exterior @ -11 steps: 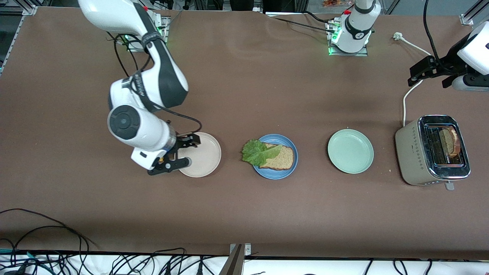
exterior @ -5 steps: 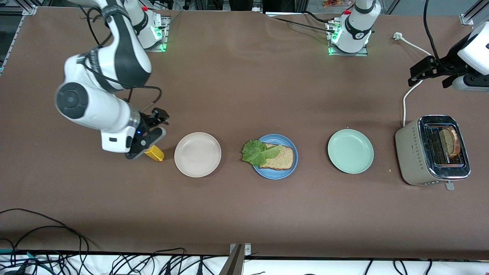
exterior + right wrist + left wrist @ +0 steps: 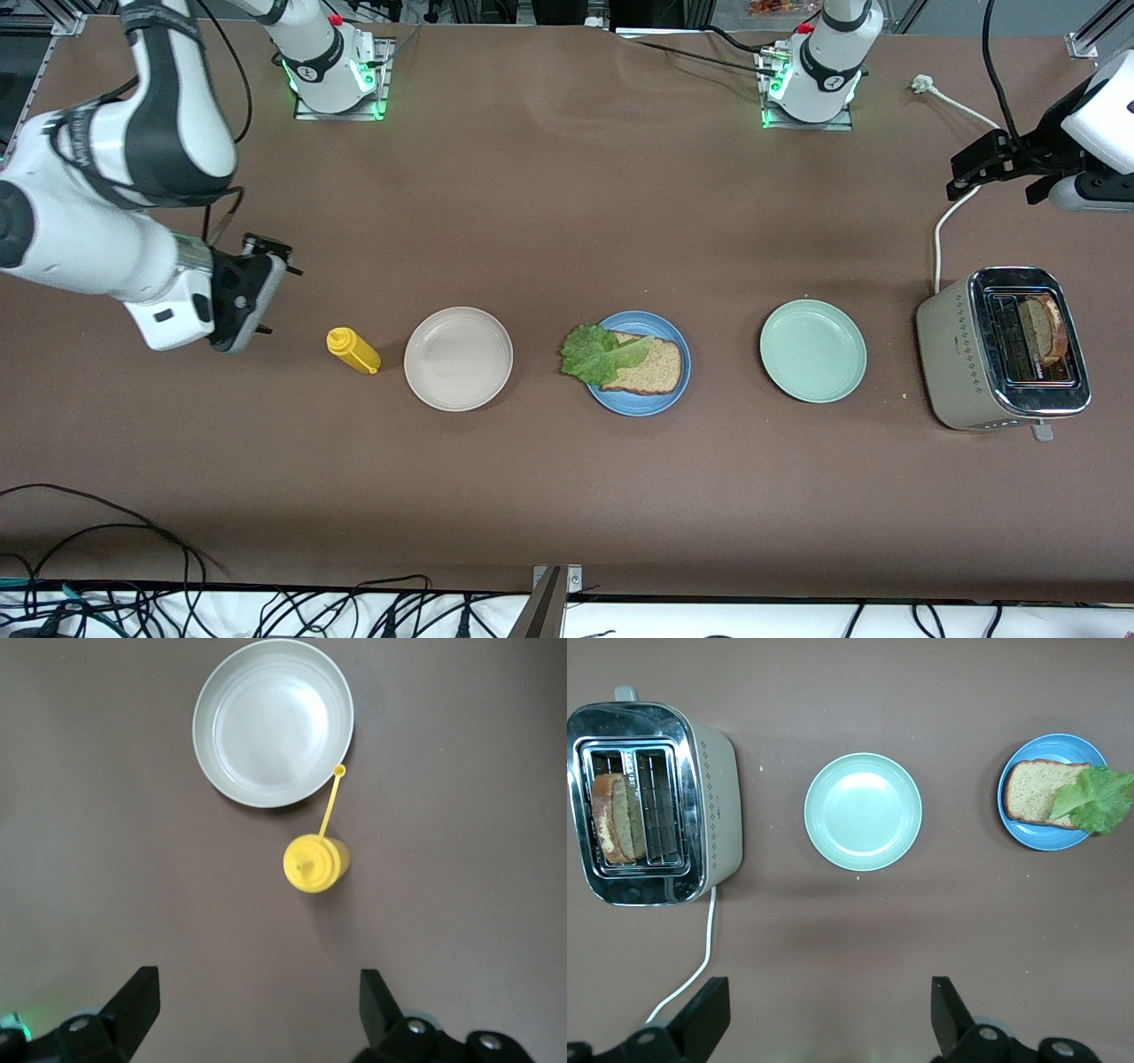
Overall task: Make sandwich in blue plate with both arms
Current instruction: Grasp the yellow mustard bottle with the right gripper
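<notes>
Blue plate (image 3: 640,400): sitting mid-table between the beige plate (image 3: 458,359) and the green plate (image 3: 812,351), all three in one row.
Sandwich so far: one bread slice (image 3: 651,367) is lying on the blue plate, with a lettuce leaf (image 3: 598,354) resting on the slice's end toward the right arm and overhanging the plate rim.
Toaster (image 3: 961,354): standing at the left arm's end of the table, beside the green plate; a second slice (image 3: 1038,326) is sitting upright in one slot.
Bottle (image 3: 353,350): yellow, standing just beside the beige plate, toward the right arm's end.
Right gripper (image 3: 252,288): hanging over bare table near the bottle, fingers (image 3: 135,997) spread wide and gripping nothing.
Left gripper (image 3: 997,164): waiting over the table above the toaster's cord (image 3: 943,221), fingers (image 3: 709,1014) spread wide, gripping nothing.
</notes>
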You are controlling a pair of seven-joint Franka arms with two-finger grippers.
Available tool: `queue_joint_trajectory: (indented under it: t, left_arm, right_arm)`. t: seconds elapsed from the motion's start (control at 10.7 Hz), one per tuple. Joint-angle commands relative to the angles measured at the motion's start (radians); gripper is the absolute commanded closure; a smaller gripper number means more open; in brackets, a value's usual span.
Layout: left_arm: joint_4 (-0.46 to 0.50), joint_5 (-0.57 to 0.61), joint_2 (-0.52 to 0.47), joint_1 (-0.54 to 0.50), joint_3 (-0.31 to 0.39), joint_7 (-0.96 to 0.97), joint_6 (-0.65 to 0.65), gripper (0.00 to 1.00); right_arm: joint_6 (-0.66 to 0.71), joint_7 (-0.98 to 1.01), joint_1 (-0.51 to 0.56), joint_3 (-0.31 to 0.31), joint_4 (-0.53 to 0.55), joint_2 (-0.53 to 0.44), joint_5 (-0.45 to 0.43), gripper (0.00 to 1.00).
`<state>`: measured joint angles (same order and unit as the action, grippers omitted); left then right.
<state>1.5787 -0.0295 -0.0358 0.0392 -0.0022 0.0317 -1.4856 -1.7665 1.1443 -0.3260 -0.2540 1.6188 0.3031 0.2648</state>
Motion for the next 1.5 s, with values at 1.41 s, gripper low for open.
queue_joint_trajectory:
  t: [1.41]
  left_arm:
    - [-0.006, 0.003, 0.001, -0.010, -0.004, 0.007, 0.004, 0.00]
  right_arm:
    - [-0.016, 1.213, 0.263, 0.041, 0.015, 0.505, 0.781, 0.00]
